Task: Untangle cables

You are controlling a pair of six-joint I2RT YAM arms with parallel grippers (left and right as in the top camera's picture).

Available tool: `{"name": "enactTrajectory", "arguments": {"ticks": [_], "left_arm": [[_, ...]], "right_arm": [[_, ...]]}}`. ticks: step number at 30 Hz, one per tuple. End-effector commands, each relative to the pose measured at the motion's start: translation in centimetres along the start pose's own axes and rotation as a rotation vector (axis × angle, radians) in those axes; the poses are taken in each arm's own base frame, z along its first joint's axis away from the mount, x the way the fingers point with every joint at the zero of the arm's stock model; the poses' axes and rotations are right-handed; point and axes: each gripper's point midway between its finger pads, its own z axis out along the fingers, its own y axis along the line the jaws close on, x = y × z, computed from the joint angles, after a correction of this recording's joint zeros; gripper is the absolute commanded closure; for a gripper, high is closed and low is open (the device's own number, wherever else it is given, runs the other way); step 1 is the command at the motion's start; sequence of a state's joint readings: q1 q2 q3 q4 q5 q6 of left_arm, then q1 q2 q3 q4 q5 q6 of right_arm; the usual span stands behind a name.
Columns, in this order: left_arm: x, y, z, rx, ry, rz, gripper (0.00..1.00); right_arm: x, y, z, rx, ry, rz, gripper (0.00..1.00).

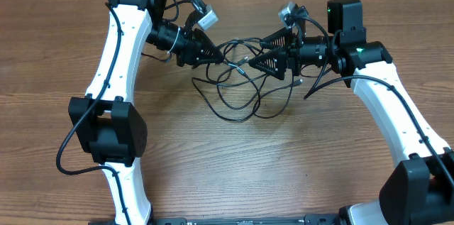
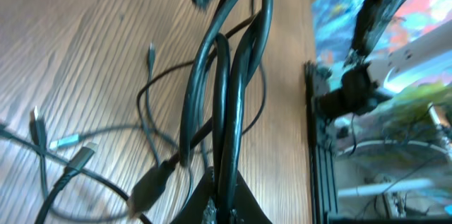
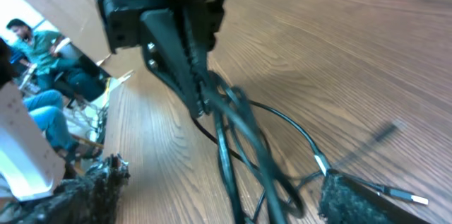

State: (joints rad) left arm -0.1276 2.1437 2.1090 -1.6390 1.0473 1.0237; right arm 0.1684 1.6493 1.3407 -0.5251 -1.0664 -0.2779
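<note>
Cables [image 2: 226, 111] clamped tight in the left claw [image 1: 220, 55], right claw [image 1: 259, 51] gaping open, loose loops on the tabletop [image 1: 213, 161].

overhead evenly lit, sharp; wrist cams blurred, cables [image 2: 224, 111] prob. defocused

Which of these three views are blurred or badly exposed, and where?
Left wrist: the cables near the lens are smeared, and the room beyond the table is overbright. Right wrist: the pads at the bottom are out of focus. Overhead: sharp and evenly lit, with soft shadows on the table.
</note>
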Motion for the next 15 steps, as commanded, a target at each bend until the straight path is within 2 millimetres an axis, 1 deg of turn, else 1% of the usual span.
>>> {"name": "enactTrajectory", "arguments": {"ticks": [1,4,7,10,12,13,15], "left_arm": [[1.6,0.8,-0.4,-0.061,0.103,0.025,0.96],[1.8,0.5,-0.4,-0.051,0.111,0.034,0.96],[1.8,0.4,-0.4,-0.049,0.113,0.031,0.96],[1.9,0.3,-0.4,-0.046,0.114,0.026,0.96],[1.9,0.3,-0.3,-0.043,0.117,0.035,0.95],[1.9,0.2,-0.3,-0.042,0.117,0.038,0.96],[1.9,0.1,0.0,-0.037,0.121,0.047,0.96]], "right_arm": [[-0.1,-1.2,-0.2,0.079,0.013,-0.049,0.06],[0.1,-2.3,-0.3,0.141,0.032,-0.116,0.06],[0.3,-3.0,-0.4,0.179,0.049,-0.193,0.06],[0.3,-3.1,-0.4,0.183,0.061,-0.299,0.06],[0.2,-3.1,-0.3,0.181,0.071,-0.415,0.06],[0.2,-3.1,-0.3,0.181,0.071,-0.434,0.06],[-0.2,-3.0,-0.2,0.181,0.067,-0.529,0.06]]}}
